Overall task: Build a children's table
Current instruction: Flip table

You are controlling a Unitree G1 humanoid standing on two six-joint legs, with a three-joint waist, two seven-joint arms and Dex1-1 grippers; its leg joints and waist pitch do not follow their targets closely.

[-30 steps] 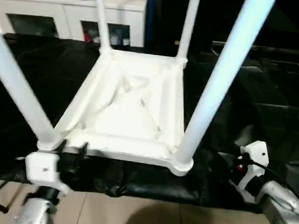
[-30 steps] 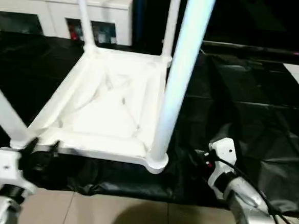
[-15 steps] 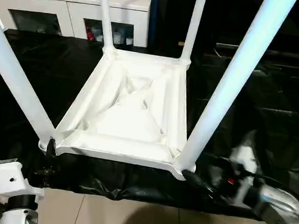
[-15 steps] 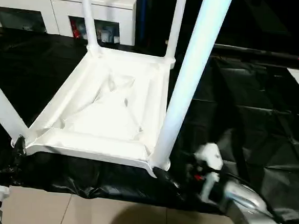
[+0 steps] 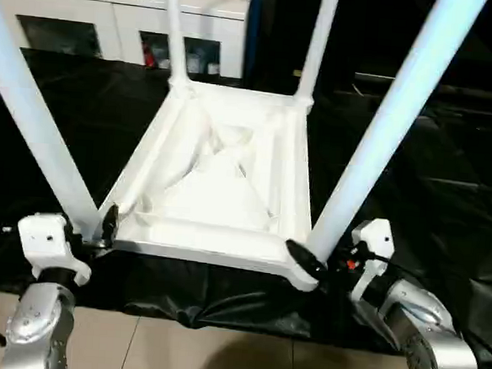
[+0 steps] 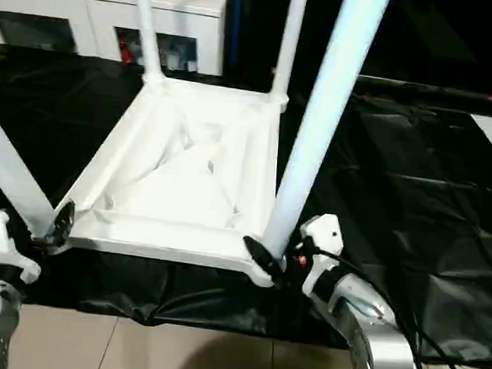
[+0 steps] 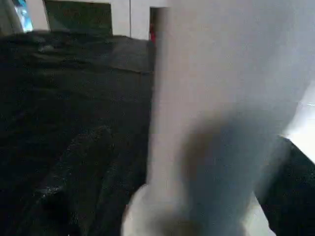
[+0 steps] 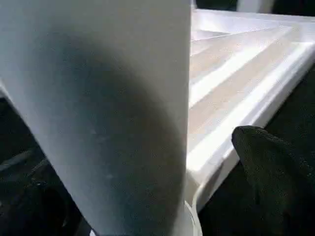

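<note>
Fingers of each tool, left (image 5: 108, 222) and right (image 5: 302, 258), spread around the upturned table's (image 5: 220, 191) near legs.

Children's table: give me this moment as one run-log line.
table: upside down on black sheet, four legs up | left gripper: at near-left corner | right gripper: at near-right corner | cabinet: behind

- All four legs of the children's table (image 5: 221, 183) ran out past the top edge, so their free ends were cut off.
- The left gripper was mostly in view at the foot of the near left leg (image 5: 39, 128); whether it gripped could not be told.
- One finger (image 8: 266, 162) of the right gripper (image 5: 306, 261) showed beside the near right leg (image 5: 375, 143); the other was hidden.
- The cabinet (image 5: 114, 15) contents were too small to tell.
</note>
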